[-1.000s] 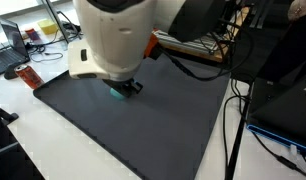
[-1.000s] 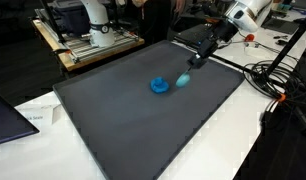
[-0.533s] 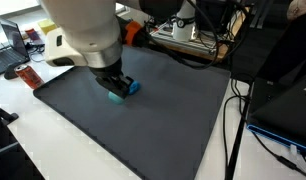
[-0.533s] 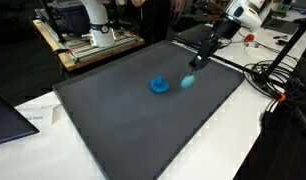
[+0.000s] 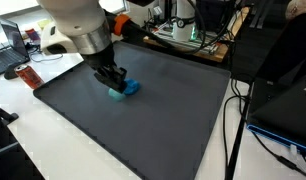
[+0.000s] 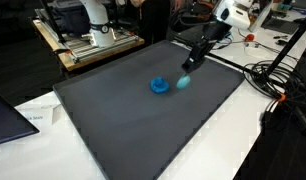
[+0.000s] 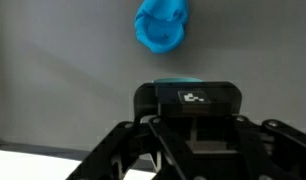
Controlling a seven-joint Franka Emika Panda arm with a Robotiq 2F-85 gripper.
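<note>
**Observed, left to right in an exterior view.** The blue piece lies flat near the middle of the mat. The teal piece is just beside it, on the side toward the mat's far edge. The end effector stands directly over the teal piece, with the arm slanting in from beyond that far edge. The mat covers most of the tabletop.

**End effector.** The jaws are about half open and clamped on the teal piece. In the wrist view only a sliver of teal shows above the fingers, with the blue piece ahead of it on the mat. Whether the teal piece rests on the mat or hangs clear of it cannot be told.

**Assessment.** The grip appears shallow, near the piece's top. Good practice here is a steady clamp and slow vertical travel, with no low sideways sweep toward the mat's middle — the blue piece is close enough to be knocked. Clearance should be confirmed in the wrist view before any lateral move.
</note>
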